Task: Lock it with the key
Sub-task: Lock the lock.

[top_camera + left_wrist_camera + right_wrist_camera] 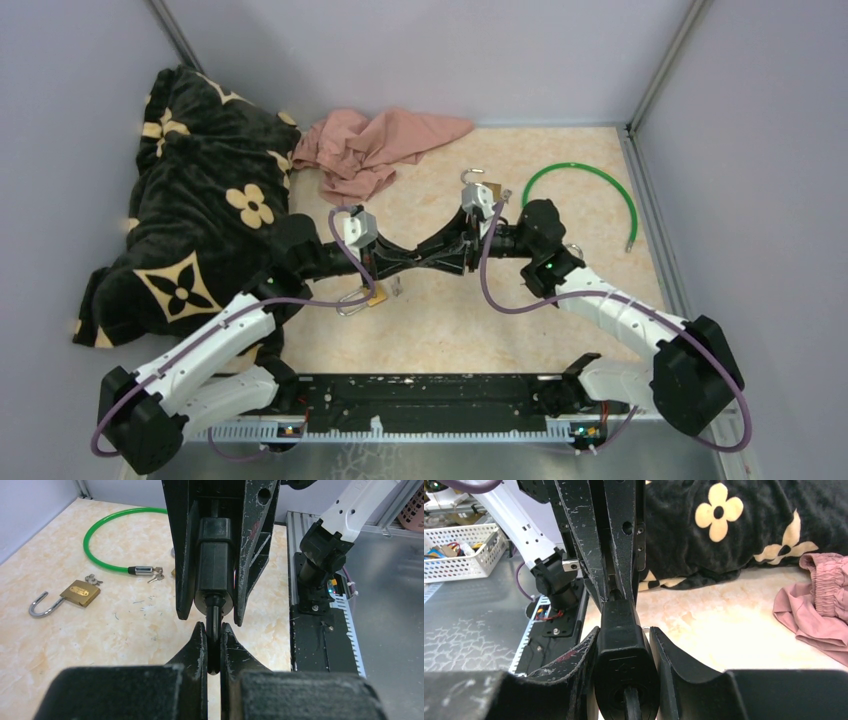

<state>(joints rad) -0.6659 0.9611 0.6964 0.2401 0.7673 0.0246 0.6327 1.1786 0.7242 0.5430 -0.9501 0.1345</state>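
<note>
1. At the near edge, the black mounting rail [420, 405] carries both arm bases, and the 2 arms reach inward from it over the beige tabletop [450, 335].
2. Just off the tabletop on the left side, seen only by the right wrist camera, a white basket [459, 550] sits on the grey metal surface.
3. A small padlock [362, 298] with a silver shackle lies on the tabletop just on the near side of the left arm's wrist; whether it is touching the arm cannot be told.
4. In the middle of the tabletop the 2 grippers meet nose to nose. The left gripper [213, 630] is pressed together on the dark head of the key [213, 612], whose thin stem runs straight into the end of the black lock [215, 560].
5. The right gripper [624, 635] is clamped on the black lock, with 1 finger on each side of its body. The lock is held off the tabletop, in line with the key.
6. Beyond the grippers, a brass padlock [80, 592] lies flat with its shackle swung open and a few small keys just beside it.
7. Further right, a green cable lock [585, 185] curves in an arc, with its metal end piece and keys near the right arm.
8. At the far edge lies a crumpled pink cloth [375, 145]. To its left, a black blanket [200, 220] with cream flower shapes is heaped against the wall.
</note>
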